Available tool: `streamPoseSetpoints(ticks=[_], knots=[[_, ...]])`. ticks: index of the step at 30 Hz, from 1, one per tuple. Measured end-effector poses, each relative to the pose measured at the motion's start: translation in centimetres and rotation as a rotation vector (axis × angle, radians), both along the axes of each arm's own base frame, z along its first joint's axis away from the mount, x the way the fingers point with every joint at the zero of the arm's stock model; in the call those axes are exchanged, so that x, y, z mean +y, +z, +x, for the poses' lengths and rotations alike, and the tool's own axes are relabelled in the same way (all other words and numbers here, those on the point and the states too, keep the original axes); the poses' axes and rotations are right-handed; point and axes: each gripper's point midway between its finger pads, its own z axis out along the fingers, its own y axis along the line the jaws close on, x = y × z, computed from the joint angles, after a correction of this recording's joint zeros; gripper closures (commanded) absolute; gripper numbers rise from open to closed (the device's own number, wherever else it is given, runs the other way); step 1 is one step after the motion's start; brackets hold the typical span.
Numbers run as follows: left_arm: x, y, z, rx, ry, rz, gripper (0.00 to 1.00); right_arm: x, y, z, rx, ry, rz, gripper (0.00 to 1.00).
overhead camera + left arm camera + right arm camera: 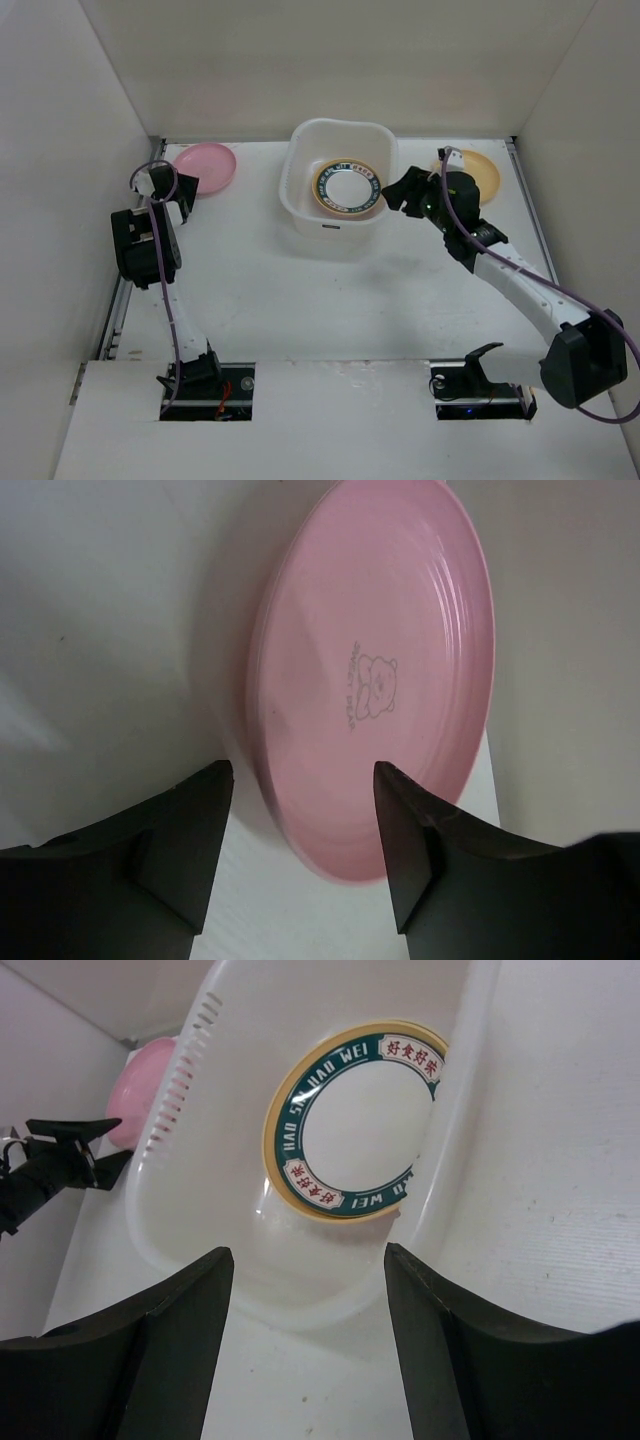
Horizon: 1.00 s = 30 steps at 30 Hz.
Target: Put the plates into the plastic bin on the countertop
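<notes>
The white plastic bin [300, 205] stands at the back middle of the countertop [330, 300]. A green-rimmed white plate [347, 187] lies on top of plates inside it, and shows in the right wrist view [350, 1125]. A pink plate lies at the back left, and fills the left wrist view [380, 670]. A yellow-orange plate [482, 172] lies at the back right, partly hidden by the right arm. My left gripper [172, 184] is open and empty at the pink plate's near edge [303, 780]. My right gripper [396, 192] is open and empty beside the bin's right wall [308, 1265].
White walls bound the countertop on the left, back and right. The left wall is close to the left arm. The bin [200, 1090] has slots along its rim.
</notes>
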Motion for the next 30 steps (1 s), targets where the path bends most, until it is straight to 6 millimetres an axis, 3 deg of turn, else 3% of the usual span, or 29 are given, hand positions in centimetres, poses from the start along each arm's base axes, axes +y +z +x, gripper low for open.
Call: streamPoseSetpoints(ticks=[7,12,16,19,22,26,30], knots=[[0.2,-1.5,0.6,0.043,0.012,-0.028,0.91,-0.7,-1.1,0.0,0.021,-0.017,-0.005,0.32],[0.3,-1.7,-0.1,0.057,0.014,-0.039,0.94,-1.5,-1.5,-0.1,0.029,-0.037,0.000,0.33],[-0.3,-0.5,-3.2,0.086,0.018,-0.030,0.94,-2.5,-0.8,-0.2,0.013,-0.060,0.011,0.33],[-1.2,3.6,-5.0,0.043,0.008,0.005,0.93,-3.6,-0.2,-0.5,-0.004,-0.095,0.025,0.32],[-4.0,10.6,-5.2,-0.084,-0.059,0.070,0.92,-5.2,0.0,-0.9,-0.014,-0.140,0.033,0.32],[-12.0,19.6,-5.5,-0.267,-0.257,0.147,0.92,-6.8,-0.6,-1.6,-0.004,-0.186,0.032,0.32],[-20.9,24.7,-6.3,-0.363,-0.494,0.202,0.91,-7.5,-0.5,-2.9,-0.014,-0.206,0.033,0.32]])
